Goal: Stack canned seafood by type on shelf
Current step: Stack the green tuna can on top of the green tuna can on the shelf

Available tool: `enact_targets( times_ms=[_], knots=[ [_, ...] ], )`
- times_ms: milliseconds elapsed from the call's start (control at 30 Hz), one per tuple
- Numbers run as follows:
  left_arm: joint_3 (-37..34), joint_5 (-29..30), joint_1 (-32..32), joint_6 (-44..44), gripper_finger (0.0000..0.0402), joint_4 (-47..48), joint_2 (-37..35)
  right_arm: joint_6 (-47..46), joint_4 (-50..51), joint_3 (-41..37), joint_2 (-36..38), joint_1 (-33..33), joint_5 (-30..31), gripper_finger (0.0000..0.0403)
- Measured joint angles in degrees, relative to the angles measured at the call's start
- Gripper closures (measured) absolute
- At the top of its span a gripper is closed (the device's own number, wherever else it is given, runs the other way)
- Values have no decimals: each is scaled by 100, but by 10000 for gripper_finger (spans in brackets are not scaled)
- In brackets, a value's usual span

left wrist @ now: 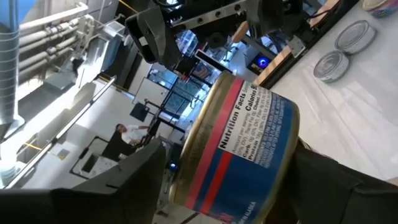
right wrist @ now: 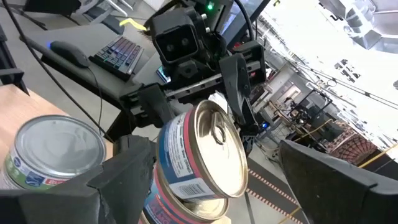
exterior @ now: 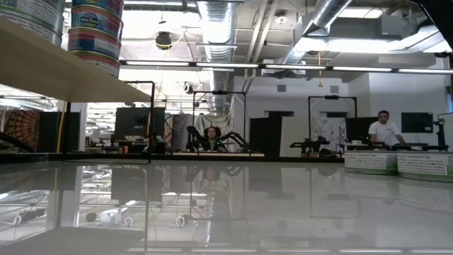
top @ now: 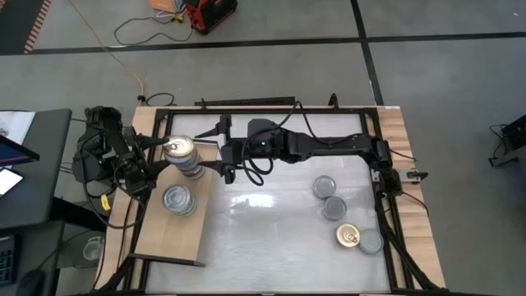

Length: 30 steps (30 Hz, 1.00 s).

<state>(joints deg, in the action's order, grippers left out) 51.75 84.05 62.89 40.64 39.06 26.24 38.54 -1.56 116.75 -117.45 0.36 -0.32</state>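
The left end effector (top: 156, 156) hung at the shelf's (top: 177, 238) far edge, its fingers apart on either side of the gold-topped tin (top: 179, 149) crowning a stack there. Nearer on the same board stood a stack of silver-topped tins (top: 178, 198). The right end effector (top: 215, 154) faced the gold stack, fingers spread and empty. Farther right, four loose tins (top: 332, 206) lay on the white desk (top: 271, 238), one of them gold-topped (top: 348, 237).

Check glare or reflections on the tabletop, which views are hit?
High view: soft sheen patches on the white tabletop, loose tins remain readable. Low view: tabletop mirrors the ceiling lights and room, and bright ceiling lights wash out the background. Wrist views: gold pull-tab lid shines.
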Motion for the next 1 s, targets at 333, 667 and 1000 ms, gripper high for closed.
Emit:
enact_targets(
  times_ms=[333,667,1000],
  knots=[
    [0,154,0,-26,102,-47,-4,-346,-24,0,0,7,-5,26],
    [0,191,0,123,102,-262,-4,-356,-1107,58,-499,46,-26,26],
    [0,206,0,-23,102,-256,-4,195,-1454,785,-1152,-31,87,26]
  ],
)
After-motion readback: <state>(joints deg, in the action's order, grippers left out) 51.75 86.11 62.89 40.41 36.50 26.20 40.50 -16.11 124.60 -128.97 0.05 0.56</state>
